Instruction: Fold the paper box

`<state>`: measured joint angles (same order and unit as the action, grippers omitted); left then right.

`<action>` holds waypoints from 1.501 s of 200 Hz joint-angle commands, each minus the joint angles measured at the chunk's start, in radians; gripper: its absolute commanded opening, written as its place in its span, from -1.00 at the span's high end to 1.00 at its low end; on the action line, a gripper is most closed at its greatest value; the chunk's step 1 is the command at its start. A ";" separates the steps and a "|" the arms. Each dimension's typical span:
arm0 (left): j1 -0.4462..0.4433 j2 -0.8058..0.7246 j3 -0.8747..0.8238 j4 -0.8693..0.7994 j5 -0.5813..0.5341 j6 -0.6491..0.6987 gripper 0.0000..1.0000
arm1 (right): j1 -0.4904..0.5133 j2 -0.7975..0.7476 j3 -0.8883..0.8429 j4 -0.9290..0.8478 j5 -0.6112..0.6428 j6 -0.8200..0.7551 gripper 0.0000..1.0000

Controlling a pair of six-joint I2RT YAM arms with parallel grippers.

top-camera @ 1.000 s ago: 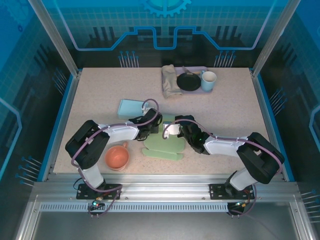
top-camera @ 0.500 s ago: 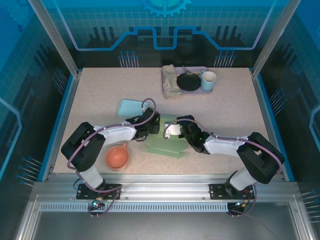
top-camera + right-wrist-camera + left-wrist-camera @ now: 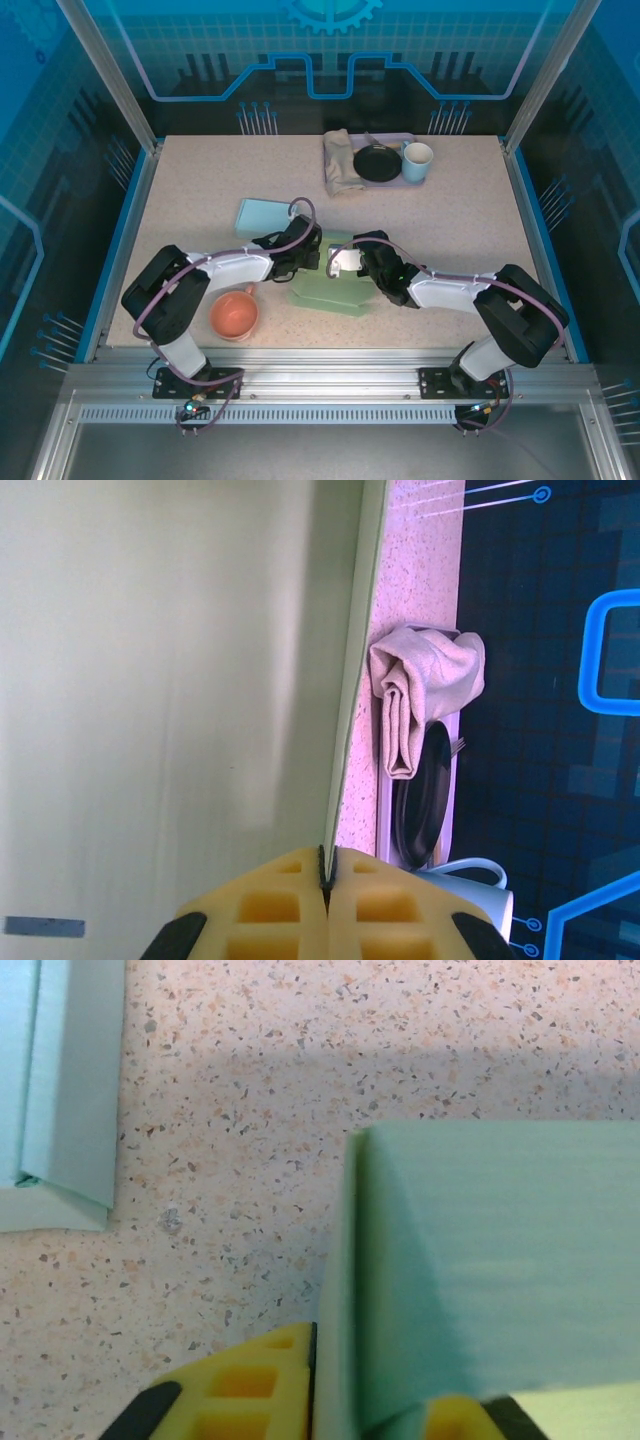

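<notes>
The green paper box (image 3: pixel 330 290) lies partly folded at the table's middle, between both arms. My left gripper (image 3: pixel 308 254) is at its left side. In the left wrist view a raised green wall (image 3: pixel 480 1260) runs up from between the yellow fingers (image 3: pixel 240 1390), and the left gripper (image 3: pixel 345 1405) is closing on that wall. My right gripper (image 3: pixel 352 262) is at the box's back right. In the right wrist view it (image 3: pixel 325 870) is shut tight on the thin edge of an upright pale green panel (image 3: pixel 170 680).
A light blue folded piece (image 3: pixel 265 214) lies just behind the left gripper, and its edge (image 3: pixel 70 1080) shows in the left wrist view. An orange bowl (image 3: pixel 234 314) sits front left. A tray (image 3: pixel 395 182) at the back holds a towel (image 3: pixel 415 695), black plate (image 3: pixel 425 795) and mug (image 3: pixel 417 160).
The green paper has shifted slightly: the flap is still there at the front. The left gripper shifted slightly back and the right gripper barely moved.
</notes>
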<state>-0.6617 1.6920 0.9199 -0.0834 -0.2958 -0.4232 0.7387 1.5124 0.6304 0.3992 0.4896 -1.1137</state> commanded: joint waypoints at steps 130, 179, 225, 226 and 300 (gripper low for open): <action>-0.027 0.027 0.010 -0.070 -0.206 0.025 0.91 | -0.047 -0.261 0.109 -0.406 -0.170 0.380 0.29; -0.032 -0.011 -0.015 -0.033 -0.213 0.018 0.90 | -0.059 -0.386 0.209 -0.599 -0.066 0.787 0.23; -0.052 -0.036 -0.035 -0.002 -0.235 0.007 0.89 | -0.101 -0.328 0.384 -0.855 -0.027 1.323 0.18; -0.052 -0.037 -0.035 -0.002 -0.235 0.007 0.89 | -0.103 -0.325 0.391 -0.865 -0.037 1.336 0.18; -0.069 -0.045 -0.042 0.005 -0.259 -0.009 0.89 | -0.134 -0.194 0.411 -0.831 -0.358 1.826 -0.08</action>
<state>-0.7216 1.6764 0.8932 -0.0837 -0.5205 -0.4191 0.6220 1.2858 1.0603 -0.4503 0.2508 0.4850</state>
